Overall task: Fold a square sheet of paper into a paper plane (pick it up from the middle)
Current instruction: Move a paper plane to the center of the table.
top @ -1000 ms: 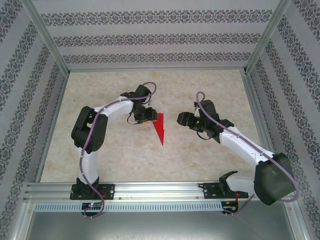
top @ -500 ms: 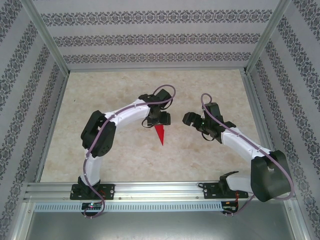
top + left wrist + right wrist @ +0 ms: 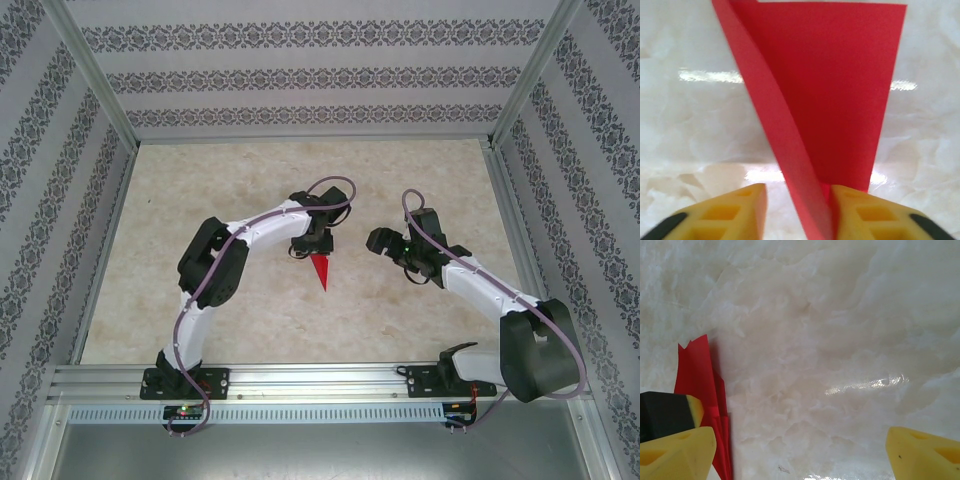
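Red paper plane (image 3: 320, 271), one, on one table (image 3: 200, 180).

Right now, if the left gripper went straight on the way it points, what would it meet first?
The paper plane: its raised red fold runs into the gap of the left gripper, right beside one of the fingers. Under it lies the table; depth is hard to judge.

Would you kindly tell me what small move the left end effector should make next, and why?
Probably close the left end effector on the raised centre fold of the paper plane. In the wrist view, the fold stands between its parted fingers, against one and apart from the other, so nothing is gripped yet.
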Controlling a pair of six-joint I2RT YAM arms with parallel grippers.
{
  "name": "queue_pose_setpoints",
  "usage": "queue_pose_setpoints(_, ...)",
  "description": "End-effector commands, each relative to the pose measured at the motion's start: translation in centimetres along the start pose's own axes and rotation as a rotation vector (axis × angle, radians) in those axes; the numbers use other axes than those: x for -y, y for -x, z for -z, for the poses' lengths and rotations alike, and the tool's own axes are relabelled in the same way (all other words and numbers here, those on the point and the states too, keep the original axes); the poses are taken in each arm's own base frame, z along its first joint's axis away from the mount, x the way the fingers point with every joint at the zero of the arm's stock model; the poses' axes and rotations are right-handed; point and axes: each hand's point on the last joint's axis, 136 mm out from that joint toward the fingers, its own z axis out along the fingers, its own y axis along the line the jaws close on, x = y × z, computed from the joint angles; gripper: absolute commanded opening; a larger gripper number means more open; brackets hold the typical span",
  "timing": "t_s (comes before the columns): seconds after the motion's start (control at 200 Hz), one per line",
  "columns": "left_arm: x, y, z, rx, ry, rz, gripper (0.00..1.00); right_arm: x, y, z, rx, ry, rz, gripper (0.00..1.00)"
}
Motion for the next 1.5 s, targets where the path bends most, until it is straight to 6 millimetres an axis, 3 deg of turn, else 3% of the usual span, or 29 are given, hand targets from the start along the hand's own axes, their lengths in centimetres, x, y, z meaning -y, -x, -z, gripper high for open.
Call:
queue_pose_setpoints(0.0,-0.3,0.3,1.7,0.044,-0.011,0.014,0.28,0.0,0.2,-0.3,0.002,0.014,-0.022,0.88)
queue_pose_setpoints(0.12,-0.3,0.3,1.8,0.045,-0.039,0.025,0.13,-0.2,0.2,-0.2,-0.002,0.018,-0.025,0.88)
queue_pose_setpoints(0.265,1.2,0.8,3.7,0.076,-0.151,0.016,0.0,-0.7,0.4,0.2,0.007,0.042,-0.023,0.88)
queue_pose_setpoints(0.46,5.4,1.1,7.6,0.124,-0.447,-0.055,0.0,-2.5,0.8,0.7,0.026,0.14,-0.03,0.87)
queue_pose_setpoints(0.584,7.0,1.0,8.4,0.13,-0.594,-0.086,0.0,-3.3,1.0,0.9,0.039,0.173,-0.051,0.87)
queue_pose_setpoints(0.839,7.8,0.1,5.1,0.057,-0.756,-0.061,0.0,-4.8,0.5,0.6,0.058,0.162,-0.034,0.75)
queue_pose_setpoints(1.144,6.1,-1.1,1.0,0.009,-0.789,0.005,0.0,-7.4,-2.1,-2.3,-0.046,0.155,0.015,0.45)
queue_pose_setpoints(1.319,5.5,-1.6,0.2,-0.001,-0.785,0.015,0.0,-8.1,-3.3,-3.8,-0.103,0.134,0.04,0.37)
queue_pose_setpoints(1.494,5.2,-1.5,0.1,0.001,-0.774,0.011,0.0,-8.5,-3.4,-4.0,-0.111,0.116,0.063,0.33)
